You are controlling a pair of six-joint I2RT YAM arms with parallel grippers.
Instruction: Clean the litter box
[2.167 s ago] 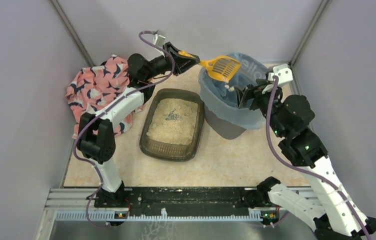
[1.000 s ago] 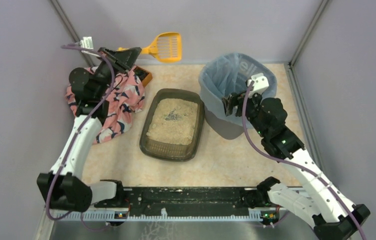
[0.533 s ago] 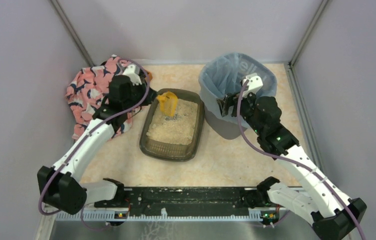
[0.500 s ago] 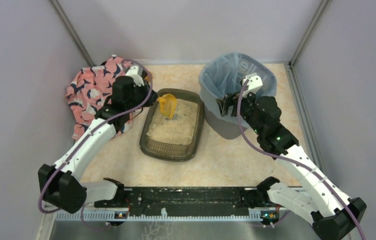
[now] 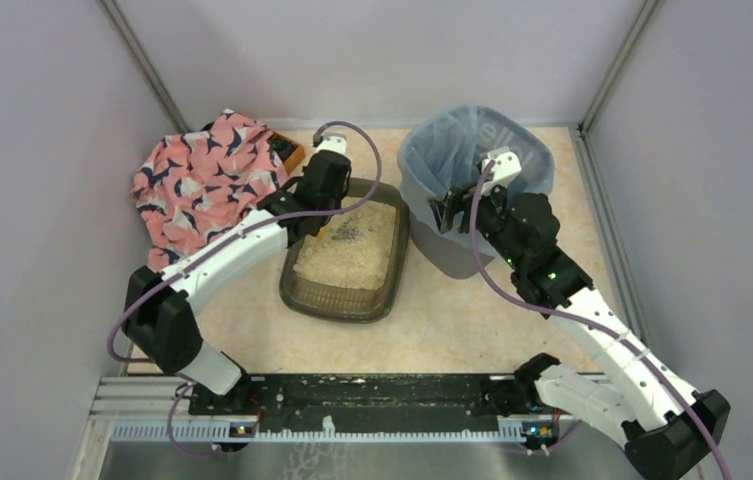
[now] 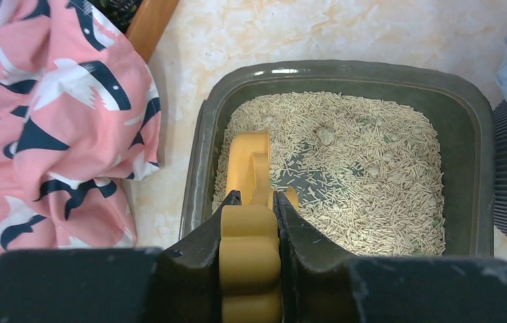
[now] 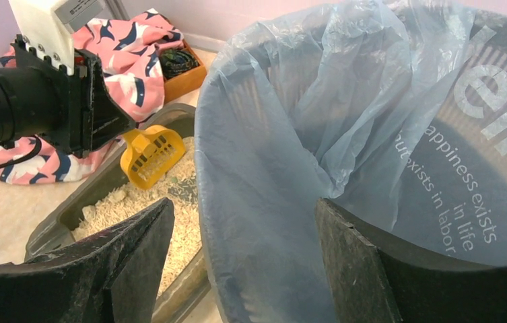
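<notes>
The left gripper [image 6: 255,200] is clamping the scoop [image 6: 249,161] by its handle and dipping the blade into the litter box [image 6: 200,145], likely after clumps. The litter box is sitting mid-table, with a pink cloth [image 5: 197,185] to its left and the bin [image 7: 264,168] just right. The right gripper [image 7: 244,259] is gaping open astride the bin's rim, perhaps steadying it. There it may be crowding the scoop's way in.

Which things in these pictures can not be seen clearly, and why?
1. Whether the scoop carries a clump: small in the right wrist view, end-on in the left wrist view, under the left hand from above.
2. Bottom of the bin: bag folds cover it.
3. The orange box: mostly under the pink cloth.
</notes>
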